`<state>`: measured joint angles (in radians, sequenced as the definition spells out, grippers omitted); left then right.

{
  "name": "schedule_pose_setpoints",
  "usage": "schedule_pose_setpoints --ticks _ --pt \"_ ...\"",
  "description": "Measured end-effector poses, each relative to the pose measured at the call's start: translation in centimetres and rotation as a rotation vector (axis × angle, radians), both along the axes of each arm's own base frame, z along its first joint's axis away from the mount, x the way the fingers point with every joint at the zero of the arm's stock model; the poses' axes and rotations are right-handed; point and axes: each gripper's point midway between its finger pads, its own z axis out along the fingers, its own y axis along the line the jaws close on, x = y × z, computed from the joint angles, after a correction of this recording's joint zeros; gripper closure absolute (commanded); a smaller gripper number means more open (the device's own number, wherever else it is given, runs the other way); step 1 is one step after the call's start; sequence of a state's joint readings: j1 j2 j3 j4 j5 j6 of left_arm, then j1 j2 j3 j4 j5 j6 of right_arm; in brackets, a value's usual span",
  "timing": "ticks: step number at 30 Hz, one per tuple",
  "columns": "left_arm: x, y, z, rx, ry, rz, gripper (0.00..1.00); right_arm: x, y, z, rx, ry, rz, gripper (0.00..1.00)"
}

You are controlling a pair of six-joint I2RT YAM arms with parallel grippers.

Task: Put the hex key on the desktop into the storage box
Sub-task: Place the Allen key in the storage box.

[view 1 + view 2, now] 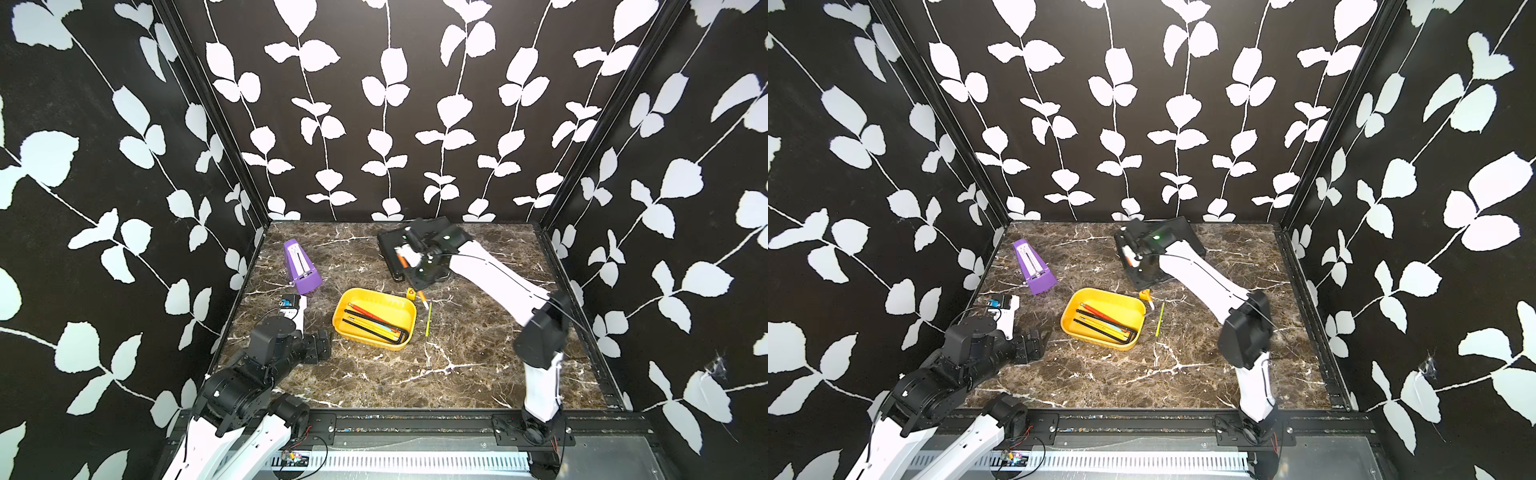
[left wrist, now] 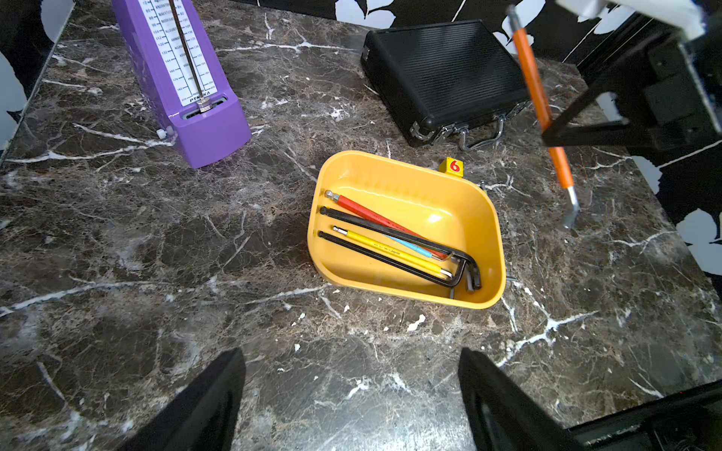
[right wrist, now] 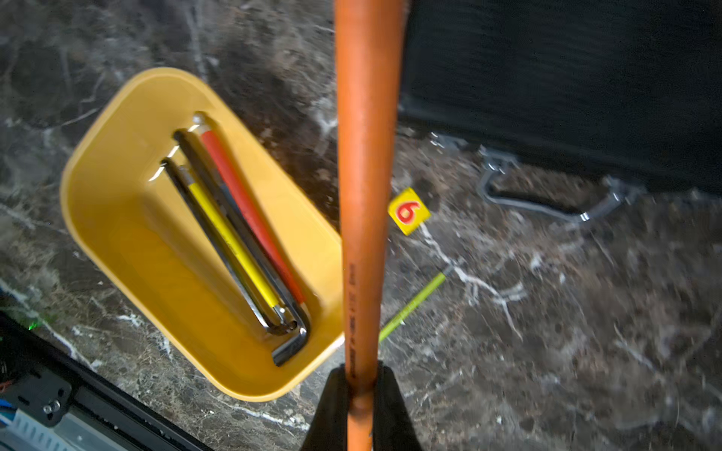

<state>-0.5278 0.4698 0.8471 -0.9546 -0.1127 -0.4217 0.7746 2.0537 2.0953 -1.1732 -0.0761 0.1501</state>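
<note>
The yellow storage box (image 1: 365, 296) (image 2: 410, 187) (image 3: 129, 218) sits mid-desktop (image 1: 457, 357) with several hex keys lying in it: red, yellow, blue and black. My right gripper (image 1: 417, 280) (image 3: 360, 384) is shut on an orange-sleeved hex key (image 2: 537, 97) (image 3: 367, 156), which hangs steeply between the box and the black case, bent end down. A thin green hex key (image 1: 428, 319) (image 3: 410, 306) lies on the desktop just right of the box. At the box's left, my left gripper (image 1: 322, 338) (image 2: 351, 378) is open and holds nothing.
A purple metronome (image 1: 302, 266) (image 2: 183, 78) stands at the back left. A flat black ribbed case (image 2: 441, 70) with a metal handle lies at the back, partly under my right arm. A small yellow cube (image 1: 411, 293) (image 3: 408, 211) marked 6 sits by the box's far right corner.
</note>
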Motion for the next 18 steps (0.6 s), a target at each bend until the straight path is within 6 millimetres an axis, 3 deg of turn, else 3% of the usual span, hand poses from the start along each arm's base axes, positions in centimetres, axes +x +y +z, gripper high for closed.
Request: schedule_pose_setpoints --ticks 6,12,18 --pt "0.0 0.0 0.0 0.0 0.0 0.001 0.14 -1.9 5.1 -2.9 -0.072 0.0 0.286 1.0" --pt "0.0 0.0 0.0 0.0 0.0 0.0 0.14 -4.1 6.3 -5.3 -0.149 0.009 0.432 1.0" --pt "0.0 0.0 0.0 0.0 0.0 0.0 0.14 -4.1 6.4 -6.2 -0.234 -0.046 0.475 1.0"
